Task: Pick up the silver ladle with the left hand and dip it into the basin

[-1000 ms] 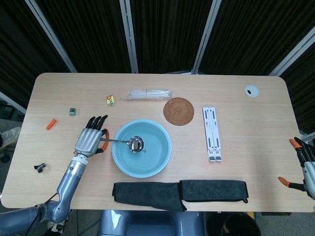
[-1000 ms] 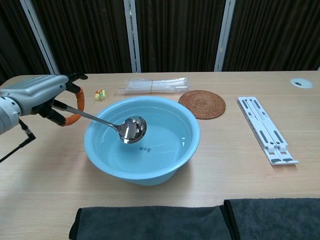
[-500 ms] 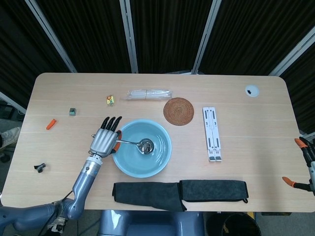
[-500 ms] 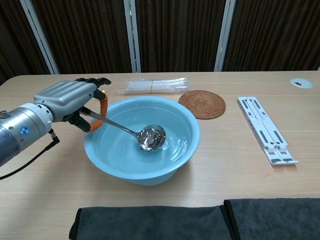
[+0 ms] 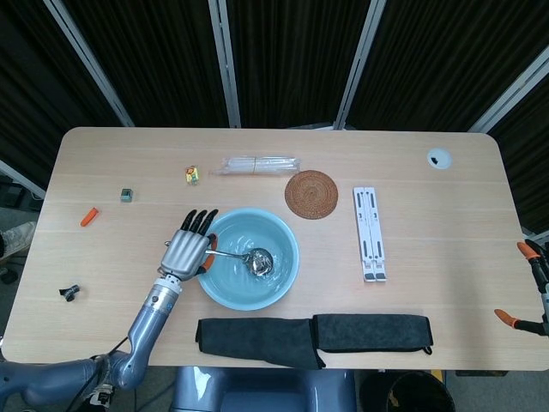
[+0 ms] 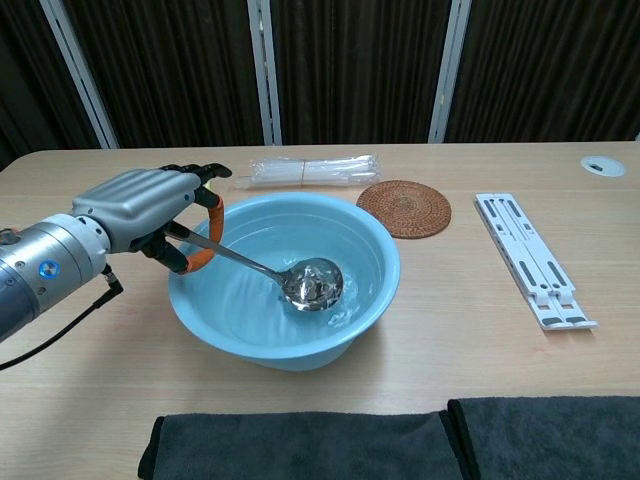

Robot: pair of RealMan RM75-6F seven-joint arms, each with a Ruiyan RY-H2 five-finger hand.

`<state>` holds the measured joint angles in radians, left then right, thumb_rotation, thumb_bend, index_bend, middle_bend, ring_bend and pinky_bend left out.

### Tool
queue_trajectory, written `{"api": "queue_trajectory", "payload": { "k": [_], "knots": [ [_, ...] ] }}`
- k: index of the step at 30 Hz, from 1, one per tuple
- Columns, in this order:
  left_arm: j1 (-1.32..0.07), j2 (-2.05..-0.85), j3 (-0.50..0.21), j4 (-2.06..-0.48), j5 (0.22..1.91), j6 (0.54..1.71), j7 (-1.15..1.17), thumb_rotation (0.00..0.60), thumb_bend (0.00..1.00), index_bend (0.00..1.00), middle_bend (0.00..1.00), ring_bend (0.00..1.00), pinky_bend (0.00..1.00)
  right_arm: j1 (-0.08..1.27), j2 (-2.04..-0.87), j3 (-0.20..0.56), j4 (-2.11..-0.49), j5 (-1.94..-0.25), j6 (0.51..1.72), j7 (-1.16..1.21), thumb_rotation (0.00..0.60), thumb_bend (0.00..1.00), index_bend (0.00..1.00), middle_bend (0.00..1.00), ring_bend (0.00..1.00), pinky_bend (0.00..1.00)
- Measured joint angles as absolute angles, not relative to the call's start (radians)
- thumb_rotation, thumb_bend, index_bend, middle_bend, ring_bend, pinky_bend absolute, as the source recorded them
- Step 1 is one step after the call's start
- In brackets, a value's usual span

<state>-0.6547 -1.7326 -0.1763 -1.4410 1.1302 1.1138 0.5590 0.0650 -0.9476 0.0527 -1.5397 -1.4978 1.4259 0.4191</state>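
Observation:
The light blue basin [image 5: 283,240] [image 6: 380,250] stands near the table's front middle, with rippling water inside. My left hand [image 5: 189,250] [image 6: 140,205] hovers at the basin's left rim and grips the handle of the silver ladle [image 5: 260,260] [image 6: 312,284]. The ladle slants down to the right, and its bowl sits in the water near the basin's centre. At the far right edge of the head view, only the orange-tipped fingers of my right hand [image 5: 536,287] show, off the table; how they lie is unclear.
Behind the basin lie a clear plastic packet [image 5: 259,164], a woven coaster [image 5: 311,194] and a small yellow item [image 5: 192,174]. A white folding stand [image 5: 370,233] is to the right. Dark cloths [image 5: 313,335] run along the front edge. Small objects [image 5: 89,215] dot the left side.
My left hand has moved right to the basin's rim, carrying the ladle. Its bowl has dropped from above the water into it, toward the basin's centre, and the water now ripples.

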Motion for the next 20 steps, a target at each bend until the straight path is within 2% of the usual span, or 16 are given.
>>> {"api": "queue_trajectory", "payload": {
  "k": [9,20],
  "knots": [
    [-0.633,-1.599,-0.193,-1.602,1.118,1.111,0.497,0.583,0.50,0.62,0.00,0.00,0.00,0.069,-0.954,0.052,-1.550,-1.495,1.420,0.389,0.600,0.00,0.00,0.00,0.00,0.00],
    [-0.612,-1.538,-0.181,-1.646,1.104,1.125,0.474,0.581,0.50,0.62,0.00,0.00,0.00,0.064,-0.959,0.054,-1.575,-1.495,1.435,0.357,0.600,0.00,0.00,0.00,0.00,0.00]
  ]
}}
